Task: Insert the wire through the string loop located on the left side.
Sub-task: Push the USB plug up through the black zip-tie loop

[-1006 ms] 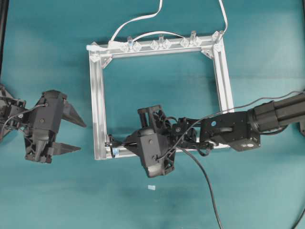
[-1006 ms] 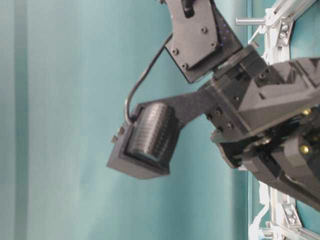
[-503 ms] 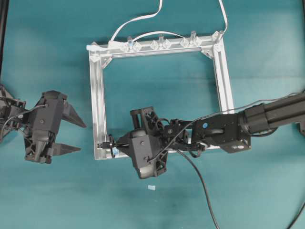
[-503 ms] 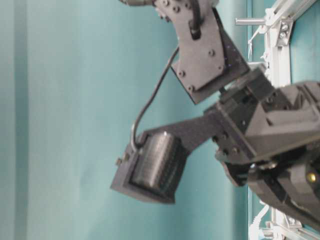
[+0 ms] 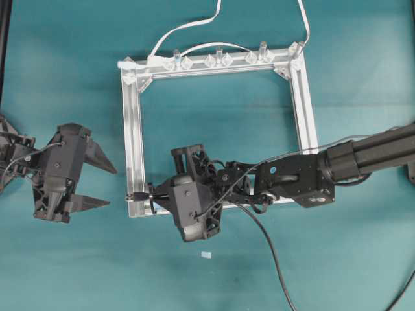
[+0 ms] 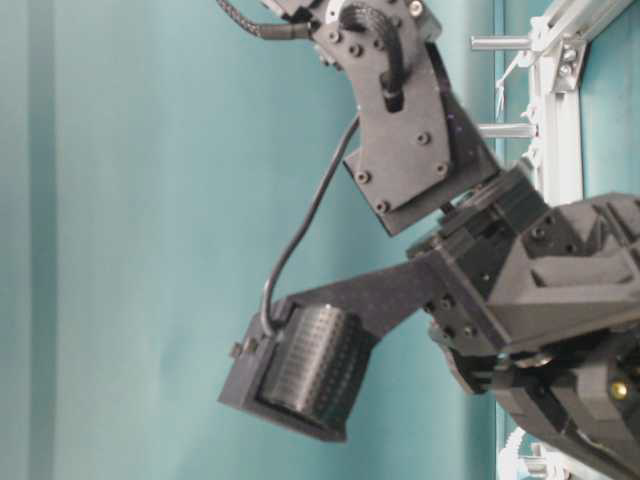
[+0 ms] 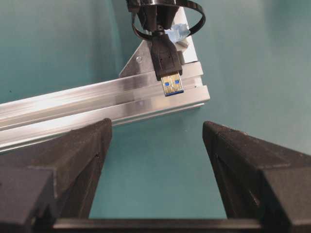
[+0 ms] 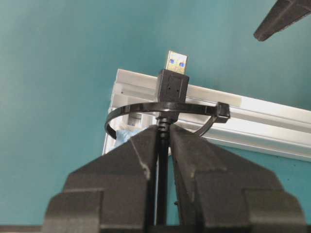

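Note:
The wire (image 5: 272, 246) is a thin black cable ending in a USB plug (image 8: 172, 82). My right gripper (image 8: 164, 128) is shut on the wire just behind the plug, at the bottom-left corner of the aluminium frame (image 5: 133, 129). The string loop (image 8: 136, 107), a black band with a pale blue tab (image 8: 127, 136), encircles the wire at the plug's base. The plug (image 7: 166, 60) pokes out past the loop (image 7: 200, 19) over the frame's rail. My left gripper (image 5: 113, 186) stands open to the left of the frame, a short way from the plug and empty.
A white flat cable (image 5: 188, 27) runs off the frame's top rail, which carries several clear clips (image 5: 218, 59). A small white scrap (image 5: 206, 254) lies on the teal mat below the frame. The right arm (image 6: 420, 130) fills the table-level view.
My right gripper has moved left with the wire, and the plug now sticks out past the loop and over the frame's left rail. The left arm has not moved.

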